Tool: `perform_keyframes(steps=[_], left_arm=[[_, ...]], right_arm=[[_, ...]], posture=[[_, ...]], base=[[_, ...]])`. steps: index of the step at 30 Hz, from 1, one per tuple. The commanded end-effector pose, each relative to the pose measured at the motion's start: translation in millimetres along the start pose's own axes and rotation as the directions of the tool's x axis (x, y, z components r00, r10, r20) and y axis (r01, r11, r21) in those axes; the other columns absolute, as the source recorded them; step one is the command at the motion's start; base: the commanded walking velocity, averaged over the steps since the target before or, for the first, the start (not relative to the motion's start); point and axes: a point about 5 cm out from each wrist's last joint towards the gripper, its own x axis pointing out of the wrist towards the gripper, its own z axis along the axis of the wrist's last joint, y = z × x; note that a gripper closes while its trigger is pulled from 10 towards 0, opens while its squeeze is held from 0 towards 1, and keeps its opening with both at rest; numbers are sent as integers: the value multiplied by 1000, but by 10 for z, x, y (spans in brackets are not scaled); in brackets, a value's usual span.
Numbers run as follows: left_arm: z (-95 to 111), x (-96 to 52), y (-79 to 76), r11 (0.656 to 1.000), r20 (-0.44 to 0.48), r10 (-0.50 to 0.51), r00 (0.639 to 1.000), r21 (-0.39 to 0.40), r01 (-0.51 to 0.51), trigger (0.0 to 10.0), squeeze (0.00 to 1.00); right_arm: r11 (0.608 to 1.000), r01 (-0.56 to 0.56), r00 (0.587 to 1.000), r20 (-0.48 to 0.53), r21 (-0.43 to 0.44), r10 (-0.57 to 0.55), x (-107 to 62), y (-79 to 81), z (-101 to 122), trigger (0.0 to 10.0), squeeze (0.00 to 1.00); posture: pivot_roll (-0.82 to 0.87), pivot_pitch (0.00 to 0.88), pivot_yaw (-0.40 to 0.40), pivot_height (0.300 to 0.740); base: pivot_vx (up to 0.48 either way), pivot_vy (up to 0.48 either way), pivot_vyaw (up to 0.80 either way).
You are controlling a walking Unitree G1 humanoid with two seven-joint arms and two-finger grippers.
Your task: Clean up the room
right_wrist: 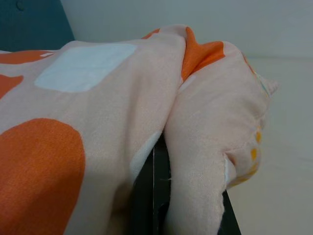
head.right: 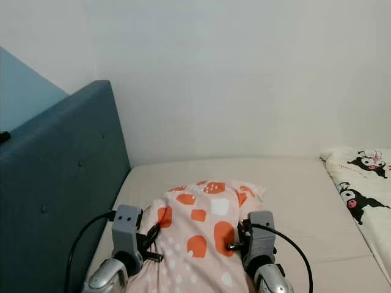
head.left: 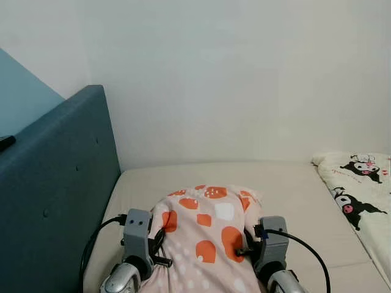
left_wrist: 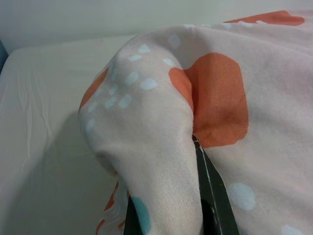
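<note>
both tools point(head.left: 201, 250) gripping pillow point(head.left: 204, 229), lengthwise toward wall point(head.left: 244, 79)

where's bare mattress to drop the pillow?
Bare mattress lies ahead of the pillow up to the wall, and left along the headboard. Right edge is crowded by the cartoon-print bedding. Both grippers, left and right, grip the pillow.
</note>
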Motion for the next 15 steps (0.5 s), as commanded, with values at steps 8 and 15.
perform_keyframes(steps=[8, 15], left_arm=[[82, 35, -74, 999, 49, -48, 998, 7, 48, 10000, 0], [90, 37, -76, 999, 53, -51, 997, 1, 51, 10000, 0]], right_arm=[[1000, -21, 999, 33, 6, 21, 14, 64, 39, 10000, 0], [1000, -21, 999, 34, 7, 21, 15, 69, 36, 10000, 0]], posture=[[-14, 106, -2, 724], [-13, 104, -2, 724]], base=[[0, 404, 0], [0, 424, 0]])
